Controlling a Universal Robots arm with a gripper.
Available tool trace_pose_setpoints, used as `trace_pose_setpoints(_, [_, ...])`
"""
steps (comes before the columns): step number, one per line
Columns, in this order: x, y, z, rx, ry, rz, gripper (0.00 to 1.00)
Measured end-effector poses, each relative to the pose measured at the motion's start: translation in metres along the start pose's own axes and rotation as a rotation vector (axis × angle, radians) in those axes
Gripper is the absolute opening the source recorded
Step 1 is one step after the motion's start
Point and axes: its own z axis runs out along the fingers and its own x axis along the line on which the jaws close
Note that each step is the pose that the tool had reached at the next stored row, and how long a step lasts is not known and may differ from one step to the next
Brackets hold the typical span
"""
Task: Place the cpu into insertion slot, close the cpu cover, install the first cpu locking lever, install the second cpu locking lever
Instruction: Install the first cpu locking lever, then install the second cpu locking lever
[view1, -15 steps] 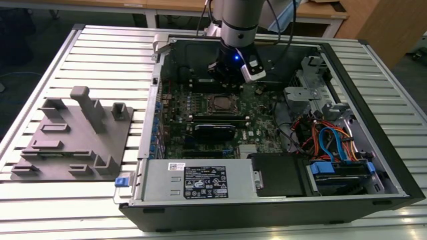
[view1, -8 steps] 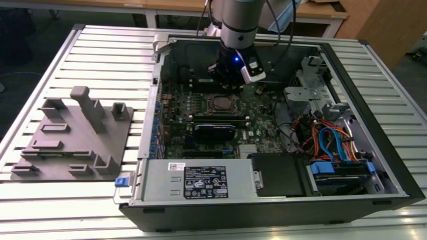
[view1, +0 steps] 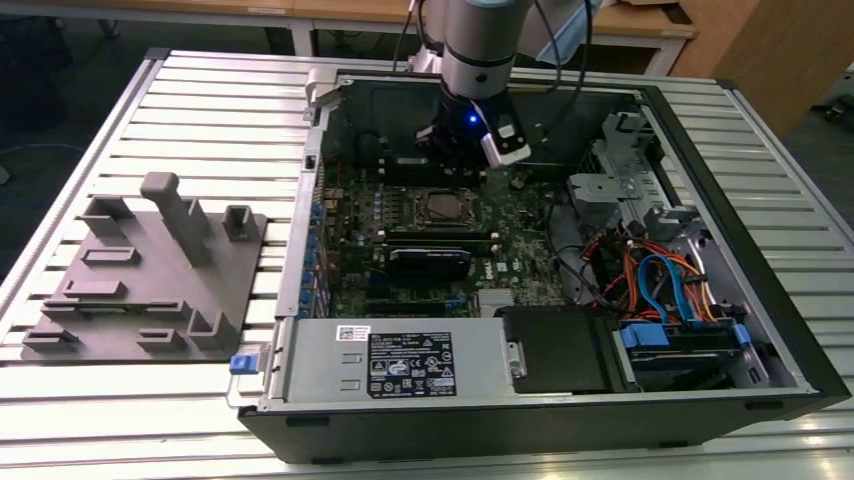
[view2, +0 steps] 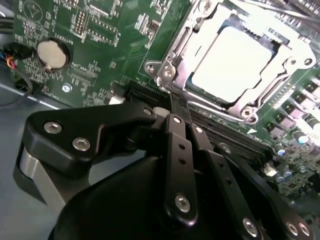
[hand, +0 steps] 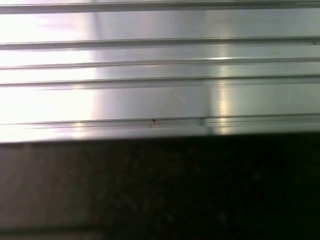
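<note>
Cpu (view2: 231, 64): sitting seated in the insertion slot (view2: 272, 47), its pale metal top showing through the frame's square opening.
Gripper (view2: 176, 102): hovering just beyond the socket's far side, fingers pressed together, holding nothing.
Cpu cover (view2: 192, 40): lying flat over the chip, its silver frame surrounding it.
Motherboard (view1: 400, 215): lying inside the open computer case (view1: 747, 300), with the arm (view1: 474, 50) reaching down over its far part in the exterior view.
Grey fixture (view1: 147, 270): resting on the slatted table (view1: 200, 100), at the exterior view's left of the case.
</note>
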Motion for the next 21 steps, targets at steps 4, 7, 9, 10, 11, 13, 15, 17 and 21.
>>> trace_pose_setpoints(4, [-0.0001, 0.0005, -0.0059, 0.0001, 0.0001, 0.0, 0.1])
trace_pose_setpoints(7, [-0.0002, 0.0007, -0.0076, 0.0008, 0.0, 0.0, 0.1])
trace_pose_setpoints(9, [-0.0002, -0.0001, -0.0078, 0.0039, 0.0, 0.0, 0.1])
trace_pose_setpoints(10, [-0.0002, -0.001, -0.0078, 0.0059, -0.0001, 0.0, 0.1])
trace_pose_setpoints(11, [-0.0003, -0.0021, -0.0079, 0.0075, -0.0002, 0.0, 0.1])
trace_pose_setpoints(13, [-0.0004, -0.004, -0.0081, 0.0105, -0.0003, 0.0, 0.1])
trace_pose_setpoints(15, [-0.0004, -0.0047, -0.0081, 0.011, -0.0005, 0.0, 0.1])
trace_pose_setpoints(17, [-0.0004, -0.0047, -0.0081, 0.0111, -0.0005, 0.0, 0.1])
trace_pose_setpoints(21, [-0.0004, -0.0049, -0.0081, 0.0112, -0.0005, 0.0, 0.1])
